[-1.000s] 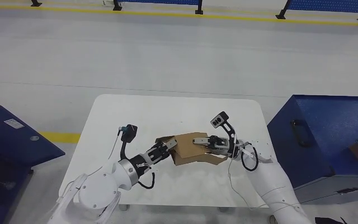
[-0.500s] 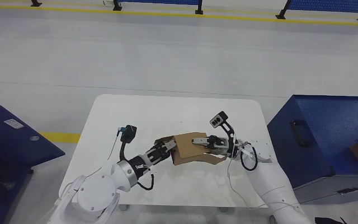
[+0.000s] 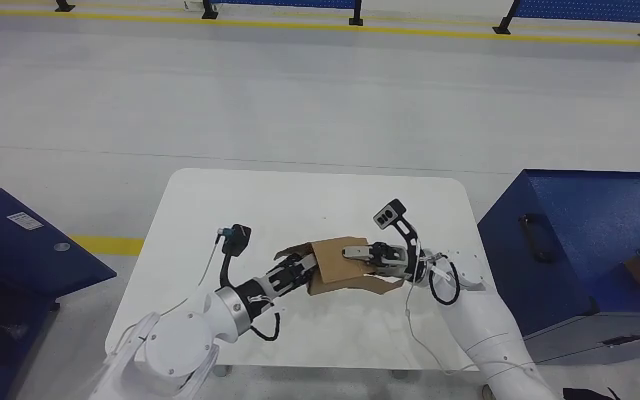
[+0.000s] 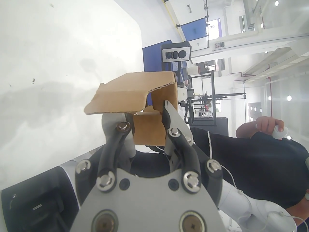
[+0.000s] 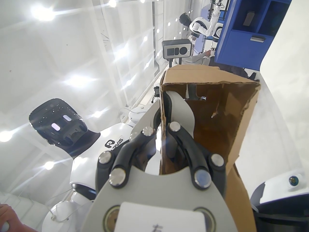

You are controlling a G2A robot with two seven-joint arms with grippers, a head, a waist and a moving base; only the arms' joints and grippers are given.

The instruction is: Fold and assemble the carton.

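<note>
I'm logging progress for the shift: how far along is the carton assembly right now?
Done: the carton is opened out into a tube with its walls standing. In hand: the right pincer clamps one wall, one finger inside and one outside, while the left pincer is at the opposite end beside an outward flap. Left: the end flaps are unfolded and the right pincer's end is open.
</note>
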